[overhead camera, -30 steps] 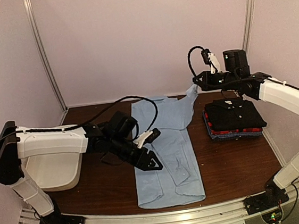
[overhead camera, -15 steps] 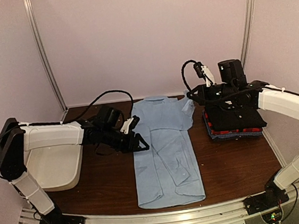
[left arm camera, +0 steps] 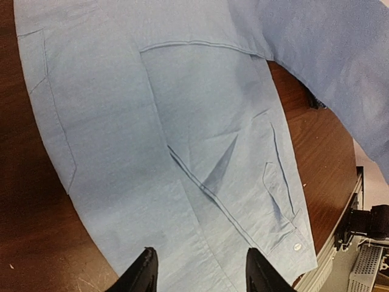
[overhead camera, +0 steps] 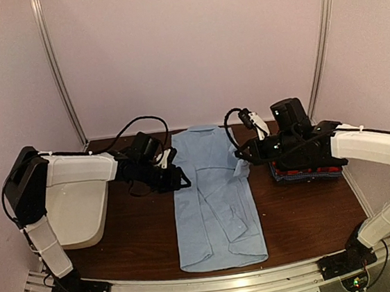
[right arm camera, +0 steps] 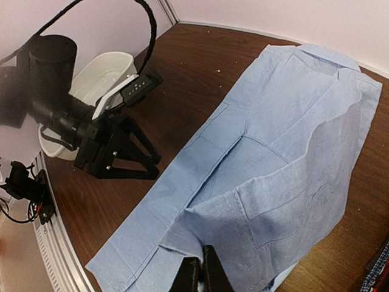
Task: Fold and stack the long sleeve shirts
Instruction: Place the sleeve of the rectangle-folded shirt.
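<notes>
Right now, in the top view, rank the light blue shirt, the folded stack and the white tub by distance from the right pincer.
1. The light blue shirt: gripped in the right pincer, at centre.
2. The folded stack: just to its right, under that arm.
3. The white tub: far across, on the left side.

You work under soft, even overhead light, rather dim and grainy in the top view. Ahead of your left tool (left arm camera: 200,272) the light blue shirt (left arm camera: 182,121) shows sharp and evenly lit; the table (left arm camera: 24,231) left of that tool falls dark.
</notes>
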{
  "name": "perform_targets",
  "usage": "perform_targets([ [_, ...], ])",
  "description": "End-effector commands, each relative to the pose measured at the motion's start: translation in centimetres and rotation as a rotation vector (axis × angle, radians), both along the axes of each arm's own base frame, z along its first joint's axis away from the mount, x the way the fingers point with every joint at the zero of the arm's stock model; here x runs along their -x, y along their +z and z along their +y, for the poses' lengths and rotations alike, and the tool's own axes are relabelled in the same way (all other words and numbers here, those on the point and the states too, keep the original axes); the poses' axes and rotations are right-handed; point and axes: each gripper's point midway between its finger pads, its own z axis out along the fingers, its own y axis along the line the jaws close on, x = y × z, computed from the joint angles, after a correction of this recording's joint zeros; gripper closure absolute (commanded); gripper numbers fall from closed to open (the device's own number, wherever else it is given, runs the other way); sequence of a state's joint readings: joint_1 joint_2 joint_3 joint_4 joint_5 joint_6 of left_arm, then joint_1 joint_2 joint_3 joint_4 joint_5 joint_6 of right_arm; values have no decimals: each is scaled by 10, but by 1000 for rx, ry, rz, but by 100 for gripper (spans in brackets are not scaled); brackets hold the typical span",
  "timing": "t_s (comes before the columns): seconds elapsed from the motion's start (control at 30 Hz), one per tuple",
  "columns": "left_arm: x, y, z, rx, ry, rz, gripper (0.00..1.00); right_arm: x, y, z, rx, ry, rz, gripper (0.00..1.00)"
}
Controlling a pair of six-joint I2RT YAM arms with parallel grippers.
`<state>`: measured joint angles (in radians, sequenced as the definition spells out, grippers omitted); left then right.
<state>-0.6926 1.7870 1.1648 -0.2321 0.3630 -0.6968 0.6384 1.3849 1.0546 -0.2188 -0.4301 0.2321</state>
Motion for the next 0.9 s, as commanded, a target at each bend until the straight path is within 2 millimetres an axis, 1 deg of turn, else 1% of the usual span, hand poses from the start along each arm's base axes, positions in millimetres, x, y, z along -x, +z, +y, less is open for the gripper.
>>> perform_targets([
  [0.0,-35,9,1,29,80,-46,50,18,-12,11,9,46,23,95],
  [0.17,-57,9,0,37,102,-62,50,39,-30,25,34,96,61,95],
  [0.33,-66,3,-5,35,100,-54,50,65,-39,46,42,175,91,95],
  [0.47,-69,-1,-5,27,105,-55,51,76,-53,61,42,204,132,94],
  [0.7,-66,-7,-1,15,112,-43,51,90,-70,103,23,274,194,94],
  [0.77,-65,-9,0,15,112,-39,51,92,-80,111,36,287,218,95],
  [0.87,-63,-9,0,19,106,-34,51,92,-86,117,34,284,237,96],
])
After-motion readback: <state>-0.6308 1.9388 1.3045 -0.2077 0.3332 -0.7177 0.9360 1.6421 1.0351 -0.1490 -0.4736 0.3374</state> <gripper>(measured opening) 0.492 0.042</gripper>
